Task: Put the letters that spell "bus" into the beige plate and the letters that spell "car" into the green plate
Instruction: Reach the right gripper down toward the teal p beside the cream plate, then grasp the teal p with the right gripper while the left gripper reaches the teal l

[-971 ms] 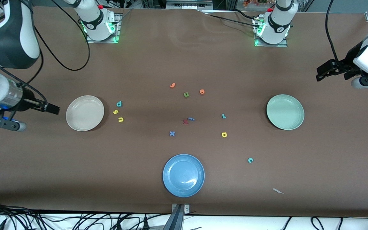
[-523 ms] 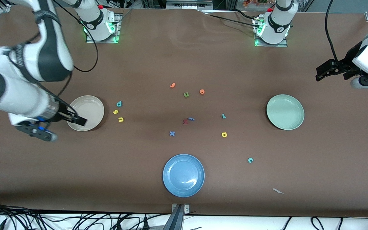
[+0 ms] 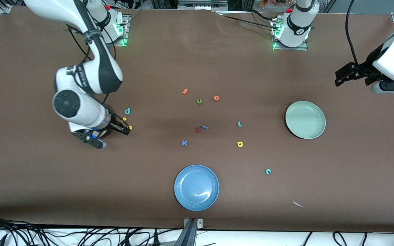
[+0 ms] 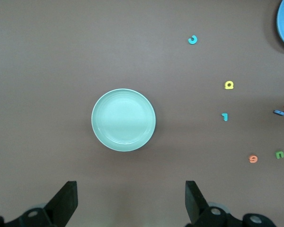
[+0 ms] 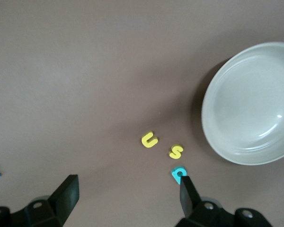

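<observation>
The right arm is bending down low over the beige plate (image 5: 248, 104), its right gripper (image 3: 126, 128) hanging wide open and empty just above the yellow "u" (image 5: 149, 139) and "s" (image 5: 176, 152), with the teal "d" (image 3: 127, 110) beside them. The left arm is waiting up near its end of the table, left gripper (image 4: 131, 203) spread wide, holding nothing, above the green plate (image 3: 305, 119). The brown table (image 3: 197, 68) is carrying three plates, counting the blue plate (image 3: 196, 187). The "r" (image 3: 239, 124), "a" (image 3: 240, 144) and "c" (image 3: 268, 171) are lying loose between the blue and green plates.
</observation>
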Motion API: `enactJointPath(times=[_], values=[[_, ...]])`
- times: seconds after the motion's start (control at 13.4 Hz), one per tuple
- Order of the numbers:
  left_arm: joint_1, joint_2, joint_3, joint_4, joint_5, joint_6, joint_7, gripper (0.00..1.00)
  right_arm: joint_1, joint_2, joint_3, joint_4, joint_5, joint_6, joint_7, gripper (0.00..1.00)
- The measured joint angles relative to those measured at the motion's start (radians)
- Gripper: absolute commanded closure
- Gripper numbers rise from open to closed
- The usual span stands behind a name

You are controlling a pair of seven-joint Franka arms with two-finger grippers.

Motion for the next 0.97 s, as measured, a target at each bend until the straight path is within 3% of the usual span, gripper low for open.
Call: enactJointPath(times=[0.22, 0.52, 0.97], values=[[-0.031, 0.014, -0.021, -0.031, -0.002, 0.108, 0.0, 0.0, 0.0, -0.002, 0.006, -0.089, 0.0, 0.034, 0.0, 0.03], [-0.074, 0.12, -0.024, -0.074, -0.002, 0.227, -0.001, 0.0, 0.0, -0.009, 0.007, -0.195, 0.0, 0.064, -0.001, 0.04], [-0.129, 0.264, -0.03, -0.13, -0.004, 0.413, 0.0, 0.0, 0.0, -0.045, 0.025, -0.409, 0.0, 0.305, -0.016, 0.05]])
